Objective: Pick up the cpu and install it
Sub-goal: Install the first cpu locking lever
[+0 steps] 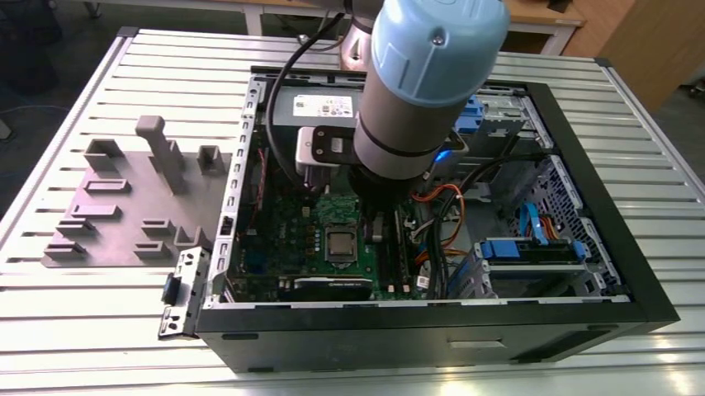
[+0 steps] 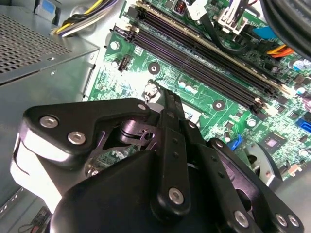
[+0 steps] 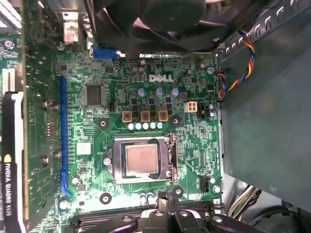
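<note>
Gripper, closed and empty, hovers beside cpu lying flat in socket.

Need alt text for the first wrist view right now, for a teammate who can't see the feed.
A square silvery cpu lies in the metal socket frame of a green motherboard, seen from above. The black gripper sits close beside the socket. A dark fan, a grey metal box and a graphics card surround the board.
</note>
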Controlling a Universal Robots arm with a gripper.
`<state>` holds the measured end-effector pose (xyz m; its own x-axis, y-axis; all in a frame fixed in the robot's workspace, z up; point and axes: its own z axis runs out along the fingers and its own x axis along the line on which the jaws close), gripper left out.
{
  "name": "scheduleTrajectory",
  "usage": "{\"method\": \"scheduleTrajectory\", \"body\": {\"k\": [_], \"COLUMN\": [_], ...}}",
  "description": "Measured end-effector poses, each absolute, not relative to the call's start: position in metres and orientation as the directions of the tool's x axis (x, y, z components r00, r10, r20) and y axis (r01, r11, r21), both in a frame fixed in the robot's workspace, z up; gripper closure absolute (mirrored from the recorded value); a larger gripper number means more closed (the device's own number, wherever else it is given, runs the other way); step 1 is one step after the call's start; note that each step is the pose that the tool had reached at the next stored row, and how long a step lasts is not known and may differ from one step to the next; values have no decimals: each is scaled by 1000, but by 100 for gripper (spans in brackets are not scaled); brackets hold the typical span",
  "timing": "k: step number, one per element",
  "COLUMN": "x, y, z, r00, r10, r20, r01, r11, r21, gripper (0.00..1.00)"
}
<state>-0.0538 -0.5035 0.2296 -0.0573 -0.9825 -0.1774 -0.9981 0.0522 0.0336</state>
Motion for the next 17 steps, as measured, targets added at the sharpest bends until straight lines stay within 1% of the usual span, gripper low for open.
{"method": "scheduleTrajectory", "body": {"k": [3, 7, 17], "x": [-54, -54, -54], "y": [-504, -504, -509], "z": [230, 230, 228], "r00": [-57, -57, -56], "r10": [-983, -984, -984], "r20": [-177, -168, -168], "r01": [-998, -998, -998], "r11": [52, 52, 51], "r21": [34, 33, 33], "gripper": [89, 89, 89]}}
